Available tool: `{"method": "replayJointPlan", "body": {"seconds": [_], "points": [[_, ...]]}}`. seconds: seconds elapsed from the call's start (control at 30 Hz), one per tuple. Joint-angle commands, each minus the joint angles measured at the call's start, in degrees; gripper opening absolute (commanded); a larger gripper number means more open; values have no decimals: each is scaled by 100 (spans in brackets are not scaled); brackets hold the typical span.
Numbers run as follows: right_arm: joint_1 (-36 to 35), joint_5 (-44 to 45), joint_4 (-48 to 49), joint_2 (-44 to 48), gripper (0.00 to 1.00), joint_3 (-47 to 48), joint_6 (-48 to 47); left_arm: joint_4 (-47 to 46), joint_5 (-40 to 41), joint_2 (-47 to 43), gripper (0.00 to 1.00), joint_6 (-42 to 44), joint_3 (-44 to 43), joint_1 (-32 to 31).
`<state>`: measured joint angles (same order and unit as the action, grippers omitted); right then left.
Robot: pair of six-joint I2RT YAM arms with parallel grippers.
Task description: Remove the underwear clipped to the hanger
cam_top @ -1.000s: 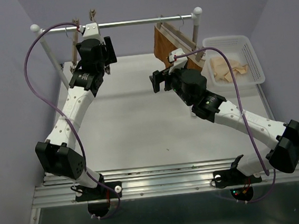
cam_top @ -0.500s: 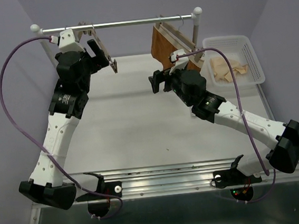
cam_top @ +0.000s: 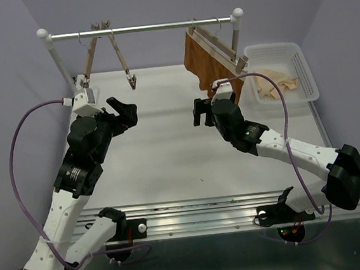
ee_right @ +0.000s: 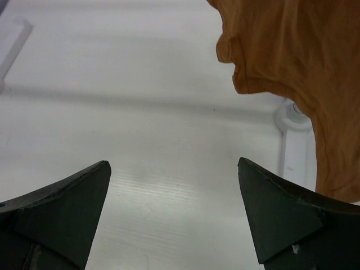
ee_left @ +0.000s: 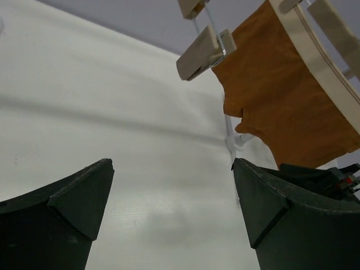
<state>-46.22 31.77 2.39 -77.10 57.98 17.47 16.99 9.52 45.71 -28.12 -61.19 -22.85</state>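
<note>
The pale beige underwear [cam_top: 276, 82] lies in the white basket [cam_top: 308, 71] at the back right. The light-wood hanger [cam_top: 120, 56] hangs bare on the left of the rod, and one of its clips [ee_left: 202, 50] shows in the left wrist view. My left gripper [cam_top: 123, 110] is open and empty below the hanger and apart from it; the left wrist view [ee_left: 173, 169] shows only table between its jaws. My right gripper [cam_top: 200, 112] is open and empty below the orange-brown garment [cam_top: 198, 60]; its wrist view [ee_right: 173, 166] shows only bare table between its jaws.
A second wooden hanger [cam_top: 219, 45] holds the orange-brown garment [ee_right: 298, 67] on the right of the rod [cam_top: 157, 27]. The rack's right post [cam_top: 237, 37] stands beside the basket, and its foot [ee_right: 292, 119] shows in the right wrist view. Purple walls close in the table.
My left arm has drawn back from the hanger at the rod, toward the near side. The hanger now hangs free. My right gripper has shifted slightly right.
</note>
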Motion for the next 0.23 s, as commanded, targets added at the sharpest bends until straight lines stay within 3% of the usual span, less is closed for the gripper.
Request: {"method": "replayJointPlan", "body": {"seconds": [0.0, 0.2], "points": [[-28, 348, -678, 450, 100, -198, 968, -205, 137, -343, 99, -483, 510, -53], [-28, 154, -669, 565, 100, -445, 1029, -328, 120, -353, 99, -537, 898, -53]]}}
